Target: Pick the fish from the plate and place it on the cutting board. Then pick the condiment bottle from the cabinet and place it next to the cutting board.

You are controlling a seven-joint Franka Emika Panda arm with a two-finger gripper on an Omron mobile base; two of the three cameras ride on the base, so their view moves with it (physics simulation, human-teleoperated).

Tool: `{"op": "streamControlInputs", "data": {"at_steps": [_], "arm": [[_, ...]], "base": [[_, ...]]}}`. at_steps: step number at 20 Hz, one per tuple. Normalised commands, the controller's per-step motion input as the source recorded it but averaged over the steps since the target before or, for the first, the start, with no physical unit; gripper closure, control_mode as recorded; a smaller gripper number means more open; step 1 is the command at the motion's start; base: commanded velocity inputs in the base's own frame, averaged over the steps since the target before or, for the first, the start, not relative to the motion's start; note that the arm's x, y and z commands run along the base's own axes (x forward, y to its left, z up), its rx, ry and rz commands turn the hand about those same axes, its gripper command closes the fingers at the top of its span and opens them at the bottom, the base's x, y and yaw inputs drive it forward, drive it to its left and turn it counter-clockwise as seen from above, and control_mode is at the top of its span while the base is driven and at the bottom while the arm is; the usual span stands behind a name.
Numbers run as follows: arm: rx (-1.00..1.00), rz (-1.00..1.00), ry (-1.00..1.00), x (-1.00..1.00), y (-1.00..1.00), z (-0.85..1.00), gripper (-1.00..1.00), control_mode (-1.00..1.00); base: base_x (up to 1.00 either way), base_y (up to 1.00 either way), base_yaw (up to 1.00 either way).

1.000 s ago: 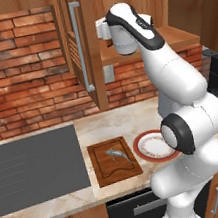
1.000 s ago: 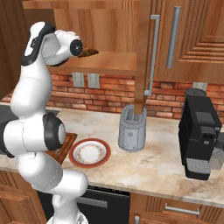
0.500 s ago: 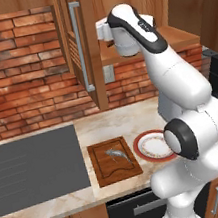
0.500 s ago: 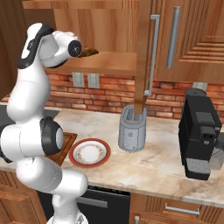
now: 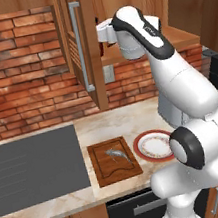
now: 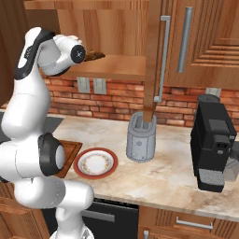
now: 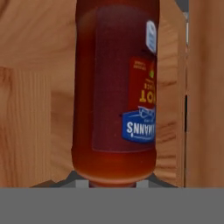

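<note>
We judged the first half done: the fish (image 5: 117, 153) lay on the cutting board (image 5: 114, 160), far below our end effector (image 5: 102, 33). It was clamped around the condiment bottle (image 7: 116, 92) up at the cabinet (image 5: 109, 14) shelf; setting it beside the board remained.

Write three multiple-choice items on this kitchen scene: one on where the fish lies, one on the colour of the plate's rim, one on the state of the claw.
1. Where does the fish lie?
A. on the plate
B. on the cutting board
C. on the stovetop

2. What colour is the rim of the plate?
A. red-orange
B. blue
C. green

3. What state is the claw in?
A. wide open over the counter
B. shut on the fish
C. shut on the condiment bottle

Answers:
1. B: in the left base view the fish rests on the cutting board, beside the plate.
2. A: a broad red-orange band rings the white centre.
3. C: the hand view has the condiment bottle right between the finger tips, up at the cabinet shelf.
</note>
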Motion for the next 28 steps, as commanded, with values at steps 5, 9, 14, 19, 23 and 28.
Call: {"op": "streamControlInputs", "data": {"at_steps": [5, 9, 14, 19, 23, 28], "arm": [[0.0, 0.0, 0.0, -0.3, -0.1, 0.0, 1.0, -1.0], [0.0, 0.0, 0.0, -0.33, -0.12, 0.01, 1.0, -1.0], [0.0, 0.0, 0.0, -0.35, -0.1, 0.03, 1.0, -1.0], [0.0, 0.0, 0.0, -0.35, -0.07, 0.03, 1.0, -1.0], [0.0, 0.0, 0.0, -0.37, -0.04, 0.01, 1.0, -1.0], [0.0, 0.0, 0.0, -0.4, -0.04, 0.0, 1.0, -1.0]], "base": [[0.0, 0.0, 0.0], [0.0, 0.0, 0.0], [0.0, 0.0, 0.0], [0.0, 0.0, 0.0], [0.0, 0.0, 0.0], [0.0, 0.0, 0.0]]}}
